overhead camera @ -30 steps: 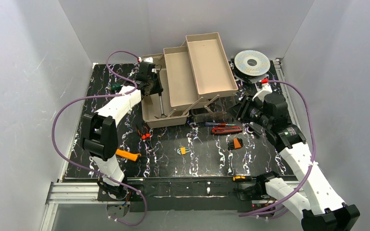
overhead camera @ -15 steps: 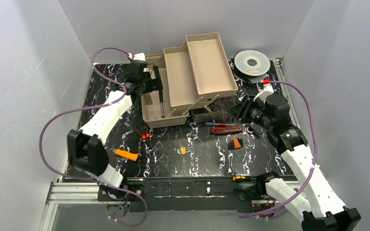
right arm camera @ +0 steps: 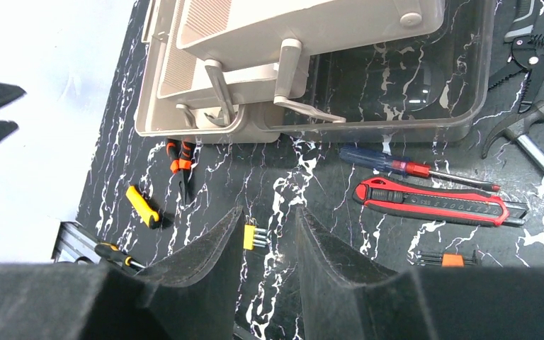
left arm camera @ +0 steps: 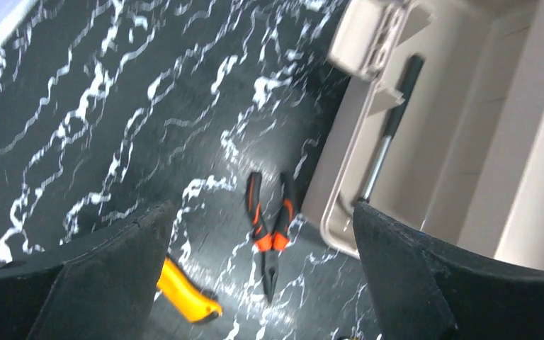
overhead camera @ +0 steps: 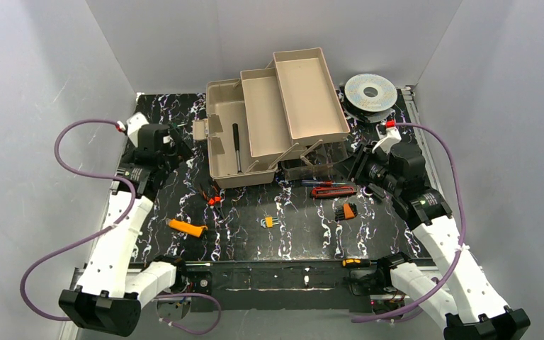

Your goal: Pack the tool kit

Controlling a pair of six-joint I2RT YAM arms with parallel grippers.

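While left gripper (left arm camera: pixel 261 212) gapes empty, centre it along the pliers (left arm camera: pixel 270 244) (handles splayed); right gripper (right arm camera: pixel 269 216) half-open, empty.

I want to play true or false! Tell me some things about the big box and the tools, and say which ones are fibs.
1. A black-handled tool lies inside the toolbox. True.
2. The red utility knife sits in a tray. False: it lies on the table, in front of the toolbox.
3. The left fingers hold the pliers. False: they are open and empty, and the pliers lie on the table.
4. The silver wire spool is outside the toolbox. True.
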